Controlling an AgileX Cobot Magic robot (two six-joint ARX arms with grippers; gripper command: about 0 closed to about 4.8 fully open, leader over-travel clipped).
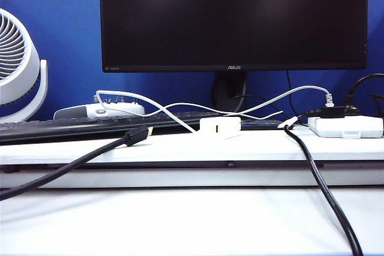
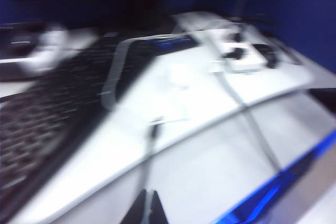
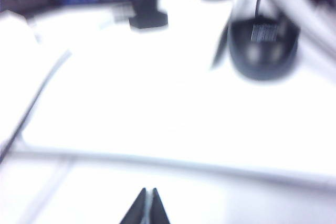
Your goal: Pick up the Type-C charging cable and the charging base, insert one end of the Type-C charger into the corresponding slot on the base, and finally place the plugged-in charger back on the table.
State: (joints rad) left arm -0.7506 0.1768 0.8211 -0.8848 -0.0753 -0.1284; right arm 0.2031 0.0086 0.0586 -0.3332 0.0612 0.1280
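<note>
In the exterior view neither arm is seen. The charging base lies on the raised ledge of the desk, just in front of the keyboard and below the monitor. The Type-C charging cable is seen running from the base leftward in a loop over the keyboard, with a further white strand arching right toward the power strip. Two thick black cables are draped over the ledge, and a fan stands at the left.

In the blurred left wrist view the left gripper is shown with its jaws pressed together and nothing between them, held above the bare lower desk. The base appears only as a pale smear on the ledge, well apart from it.

In the right wrist view the right gripper is likewise seen with jaws together and empty, over the desk. A black mouse, not seen from outside, is revealed here.
</note>
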